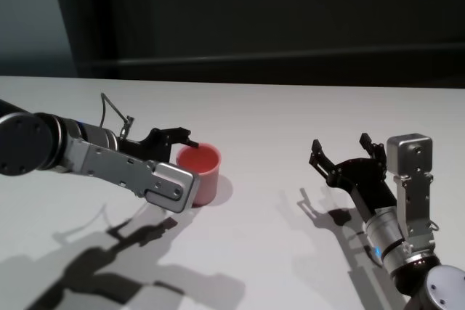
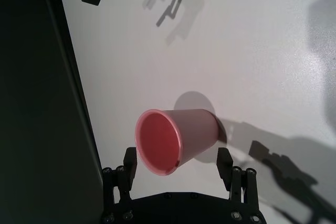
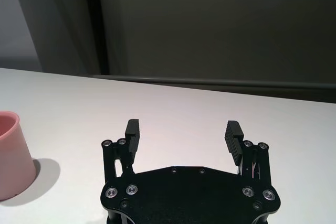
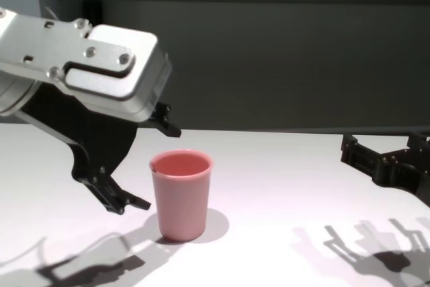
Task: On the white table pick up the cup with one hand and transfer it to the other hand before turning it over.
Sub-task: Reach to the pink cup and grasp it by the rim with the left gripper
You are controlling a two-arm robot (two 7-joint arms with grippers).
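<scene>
One salmon-pink cup point(image 1: 200, 173), standing upright with its mouth up on a plain white worktop point(image 1: 276, 114), left of centre in the head view. Not lifted; base flat on the surface, a round shadow beside it.

Two grippers in view. Left gripper point(image 1: 173, 152), reaching in from the left edge of the head view, jaws spread wide and holding nothing. In the left wrist view, one black finger point(image 2: 129, 162) to either side of the cup's rim at the lower centre of the frame, with daylight between each finger and the cup wall. Seemingly placed that way to pinch the cup's wall at the rim, one finger going inside the mouth and one outside; no contact visible. In the chest view, the same gripper just left of the cup at mid-frame, one finger low near the worktop, another higher behind the rim.

Right gripper point(image 1: 347, 156), lower right of the head view, well apart from the cup, also wide open and empty. Raised a little above the worktop with fingers pointing towards the far edge, likely waiting as the receiving hand for the transfer.

Count: one cup, one worktop, two grippers, two fingers on each. Dark wall behind the worktop's far edge. First step, the pick-up, judged not yet done.
</scene>
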